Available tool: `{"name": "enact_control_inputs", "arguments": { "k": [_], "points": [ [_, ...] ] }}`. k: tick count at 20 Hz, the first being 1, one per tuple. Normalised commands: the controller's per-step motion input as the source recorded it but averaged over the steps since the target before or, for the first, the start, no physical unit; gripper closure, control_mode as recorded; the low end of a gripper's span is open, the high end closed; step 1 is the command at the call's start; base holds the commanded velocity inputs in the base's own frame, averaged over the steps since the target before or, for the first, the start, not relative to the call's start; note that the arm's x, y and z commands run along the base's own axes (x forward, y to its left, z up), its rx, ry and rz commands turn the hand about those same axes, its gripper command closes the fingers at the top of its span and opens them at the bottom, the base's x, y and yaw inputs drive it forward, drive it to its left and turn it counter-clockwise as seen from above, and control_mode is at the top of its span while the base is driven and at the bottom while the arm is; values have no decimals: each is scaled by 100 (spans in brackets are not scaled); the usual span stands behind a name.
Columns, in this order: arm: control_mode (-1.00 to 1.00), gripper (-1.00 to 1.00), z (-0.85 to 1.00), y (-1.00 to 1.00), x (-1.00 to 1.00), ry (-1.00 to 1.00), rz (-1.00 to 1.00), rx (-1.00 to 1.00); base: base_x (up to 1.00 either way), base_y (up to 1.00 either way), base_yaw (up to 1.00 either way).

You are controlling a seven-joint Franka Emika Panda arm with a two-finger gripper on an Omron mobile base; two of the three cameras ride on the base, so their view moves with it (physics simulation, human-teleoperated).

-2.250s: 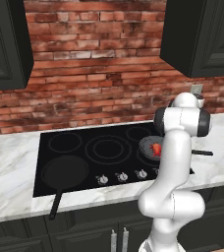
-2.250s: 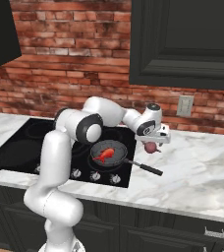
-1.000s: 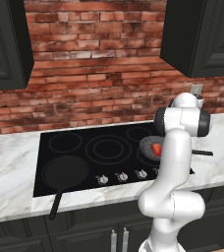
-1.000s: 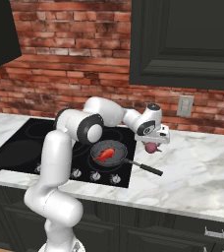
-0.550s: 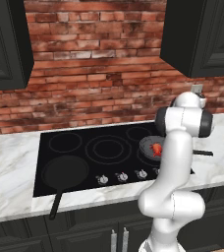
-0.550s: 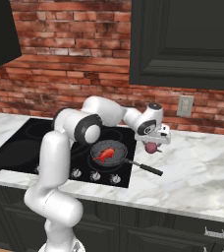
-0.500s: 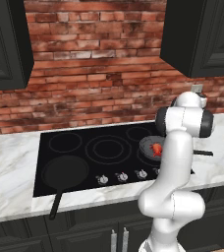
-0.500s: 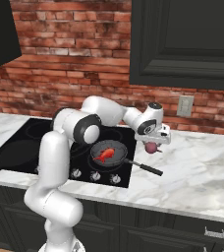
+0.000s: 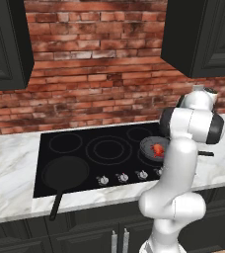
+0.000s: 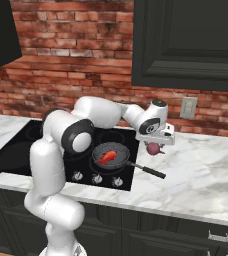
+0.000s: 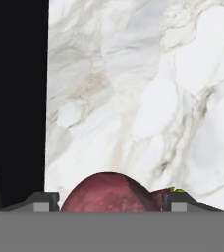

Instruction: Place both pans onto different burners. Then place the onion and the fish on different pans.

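The onion is sitting between the fingers of the gripper, right of centre in the right base frame, and it is hanging just above the white marble counter, close beside the right edge of the black cooktop. In the hand frame the onion's maroon dome is filling the bottom centre, with a dark fingertip standing close at each side of it; the fingers are spread wide and flanking the onion, and contact looks likely, though it is hard to tell for certain.

The smaller pan is resting on the cooktop near the centre of the right base frame, its handle pointing toward the lower right over the counter, and the orange-red fish is lying inside it. In the left base frame the same pan is showing just left of the white arm.

The larger pan is lying on a burner at the lower left of the left base frame, its handle reaching past the cooktop's front edge.
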Motion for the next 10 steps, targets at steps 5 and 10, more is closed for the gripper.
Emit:
{"name": "enact_control_inputs", "arguments": {
  "k": [5,10],
  "points": [
    [-100,100,46,54,-47,-3,0,0,0,0,0],
    [-100,100,27,93,-59,-1,0,0,0,0,0]
  ]
}}
